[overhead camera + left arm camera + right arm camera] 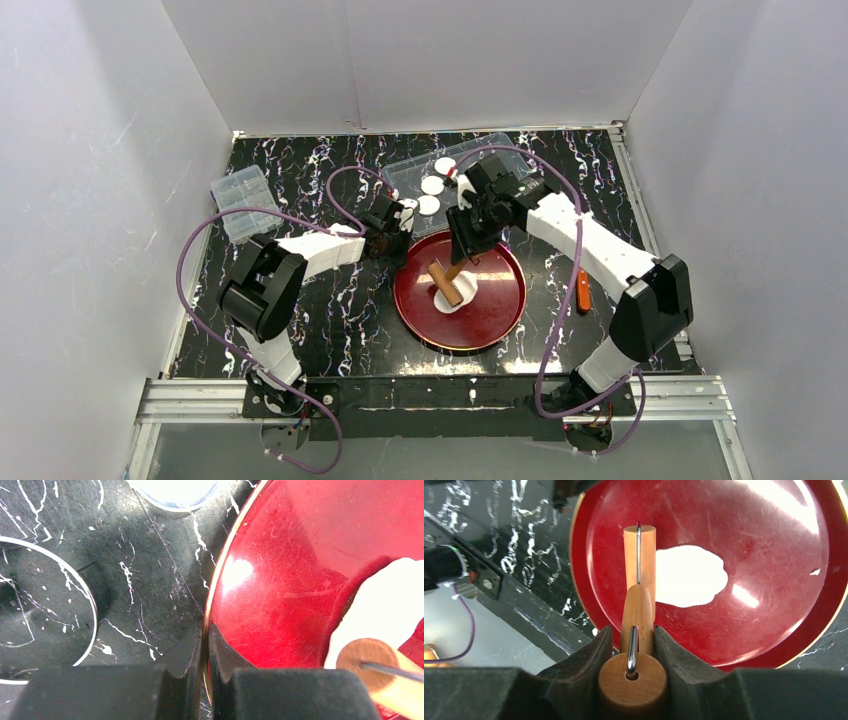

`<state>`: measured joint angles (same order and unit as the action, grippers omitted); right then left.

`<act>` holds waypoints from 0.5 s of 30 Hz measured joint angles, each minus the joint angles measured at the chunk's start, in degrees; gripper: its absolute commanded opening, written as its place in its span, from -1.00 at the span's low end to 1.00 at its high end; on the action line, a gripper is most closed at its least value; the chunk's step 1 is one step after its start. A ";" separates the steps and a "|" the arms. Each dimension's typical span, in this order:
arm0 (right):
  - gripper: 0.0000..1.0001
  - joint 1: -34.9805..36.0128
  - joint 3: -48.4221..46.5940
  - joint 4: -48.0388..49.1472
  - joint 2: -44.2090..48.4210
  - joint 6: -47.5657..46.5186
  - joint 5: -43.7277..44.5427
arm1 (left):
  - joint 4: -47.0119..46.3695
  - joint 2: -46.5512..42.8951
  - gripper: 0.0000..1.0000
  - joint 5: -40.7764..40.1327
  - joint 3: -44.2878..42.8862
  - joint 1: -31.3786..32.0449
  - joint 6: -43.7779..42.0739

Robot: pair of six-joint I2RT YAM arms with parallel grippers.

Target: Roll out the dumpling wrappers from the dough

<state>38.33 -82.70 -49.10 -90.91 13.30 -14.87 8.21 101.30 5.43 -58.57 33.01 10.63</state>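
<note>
The dough [458, 299] is a flat, irregular white sheet on the red plate [500, 310]; it also shows in the right wrist view [689, 576] and the left wrist view [387, 602]. My right gripper [466, 243] is shut on the handle of a wooden roller [640, 555], whose barrel rests at the dough's edge. My left gripper [206, 636] is shut on the plate's gold rim [212, 595] at its left side. Three round dumpling wrappers [432, 185] lie in a clear tray [400, 176] behind the plate.
A metal ring [75, 585] lies on the black marble table left of the plate, with a round dumpling wrapper in the clear tray beyond it. A clear lidded box [243, 203] stands at the far left. An orange tool [583, 297] lies right of the plate.
</note>
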 measured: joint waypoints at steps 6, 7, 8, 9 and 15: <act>-0.97 0.00 4.15 -0.87 -2.89 -0.24 2.19 | 0.00 0.00 -1.00 0.00 0.00 0.00 0.00; -0.97 -0.02 4.81 -0.61 -3.19 0.04 1.92 | 0.00 0.00 -1.00 0.00 0.00 0.00 0.00; -0.97 0.00 5.46 -0.24 -3.39 0.04 1.55 | 0.00 0.00 -1.00 -0.02 0.00 0.00 0.00; -0.97 -0.02 5.97 0.33 -3.41 0.22 0.92 | -0.02 0.00 -1.00 -0.02 0.00 0.00 0.00; -0.97 0.13 8.44 3.93 -2.84 1.79 -1.27 | 0.00 0.00 -1.00 -0.07 0.00 0.00 -0.02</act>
<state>38.46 -74.26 -45.17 -93.76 15.09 -16.14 8.21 101.30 5.37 -58.57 33.01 10.61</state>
